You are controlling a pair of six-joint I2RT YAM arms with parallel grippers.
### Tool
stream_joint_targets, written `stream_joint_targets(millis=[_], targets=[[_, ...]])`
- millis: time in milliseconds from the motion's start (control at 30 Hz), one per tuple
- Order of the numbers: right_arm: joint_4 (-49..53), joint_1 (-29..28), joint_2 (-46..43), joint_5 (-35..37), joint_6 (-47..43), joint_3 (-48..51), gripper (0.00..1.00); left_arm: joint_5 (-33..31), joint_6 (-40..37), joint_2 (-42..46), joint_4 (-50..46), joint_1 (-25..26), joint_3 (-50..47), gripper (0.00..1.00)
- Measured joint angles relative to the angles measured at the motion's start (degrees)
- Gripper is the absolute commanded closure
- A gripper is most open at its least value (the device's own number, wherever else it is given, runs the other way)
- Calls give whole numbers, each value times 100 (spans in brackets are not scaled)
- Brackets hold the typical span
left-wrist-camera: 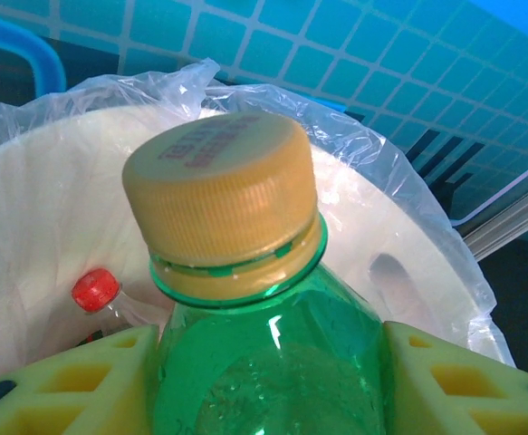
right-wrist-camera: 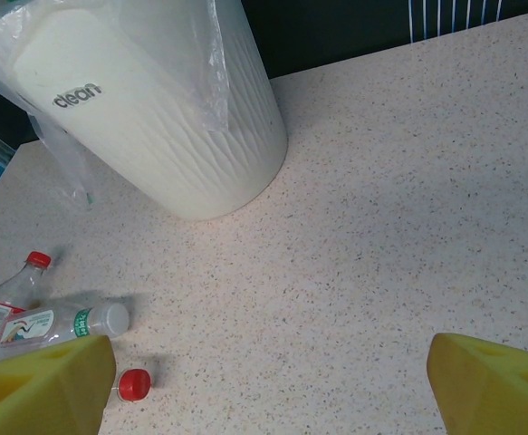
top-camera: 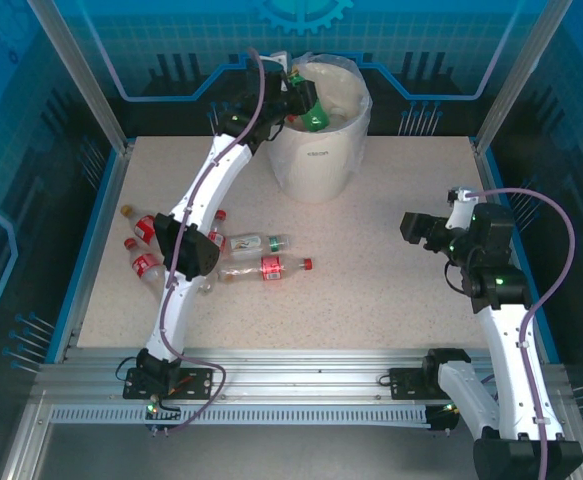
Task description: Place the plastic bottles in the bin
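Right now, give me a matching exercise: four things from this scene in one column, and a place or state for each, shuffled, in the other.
Column one
1. green bottle
2. right gripper
3. bin
4. white-capped bottle

Column two
A. lying on the table
B. open above the table
C. held by the left gripper over the bin
D. lined with a clear plastic bag

Pairs: 1-C, 2-B, 3-D, 4-A.
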State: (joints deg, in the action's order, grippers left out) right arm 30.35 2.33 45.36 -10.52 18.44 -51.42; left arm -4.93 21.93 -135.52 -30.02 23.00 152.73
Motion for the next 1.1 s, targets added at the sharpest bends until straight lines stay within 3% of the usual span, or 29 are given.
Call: stream_joint_targets(millis=[300,633,1100], targets=[[0,0,0,0,0,4,10,26,-122,-46,-31,22,-22,37],[0,0,17,-4,0,4,10,26,-278,-44,-57,28,-22,17],[-39,0,332,-426,-199,-188,9,20,-592,442,-275,24,-269,10]])
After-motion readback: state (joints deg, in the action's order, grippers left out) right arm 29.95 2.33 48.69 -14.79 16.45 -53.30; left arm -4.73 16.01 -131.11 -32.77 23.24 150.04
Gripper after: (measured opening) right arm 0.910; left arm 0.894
